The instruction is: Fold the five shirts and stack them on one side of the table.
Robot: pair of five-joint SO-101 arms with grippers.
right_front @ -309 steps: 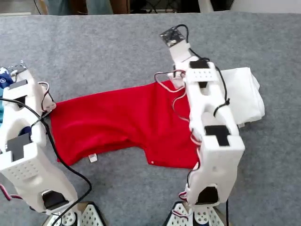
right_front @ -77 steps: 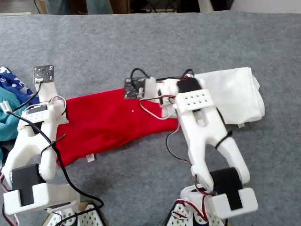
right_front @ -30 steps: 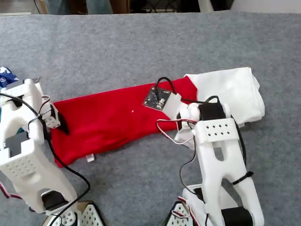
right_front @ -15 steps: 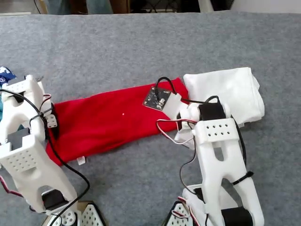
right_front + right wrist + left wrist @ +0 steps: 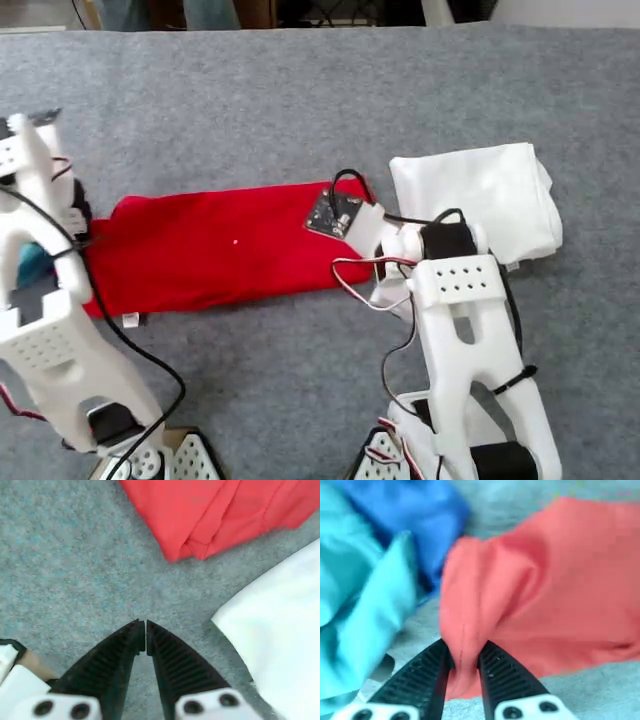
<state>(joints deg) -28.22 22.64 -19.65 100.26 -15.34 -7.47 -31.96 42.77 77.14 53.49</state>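
Your left arm has drawn the long red cotton shirt [image 5: 220, 250] leftwards over the last half second. It has pulled into a straighter band, and its right end has come off the white bundle.

Your left gripper [image 5: 465, 651] is clamped on a bunched pinch of the red shirt's left end, with cloth squeezed between the ribbed black jaws. Your right gripper [image 5: 145, 625] is closed and holds nothing. It hangs over bare table between the red shirt's right corner and the white folded shirt [image 5: 480, 200], near both and touching neither.

I judge the task to be less than half done. The white shirt lies as a soft squarish packet on the right side, apparently the start of the stack. The red one is folded lengthwise only, so it needs cross folds before it goes on the white. Just beside your left gripper, crumpled royal-blue cloth [image 5: 420, 520] and glossy turquoise cloth [image 5: 355, 595] lie unfolded in a heap.

The red knit looks limp and matte, with a doubled hem at the right corner. The grey felt-like table cover [image 5: 250, 100] looks fuzzy, so cloth will likely drag on it.
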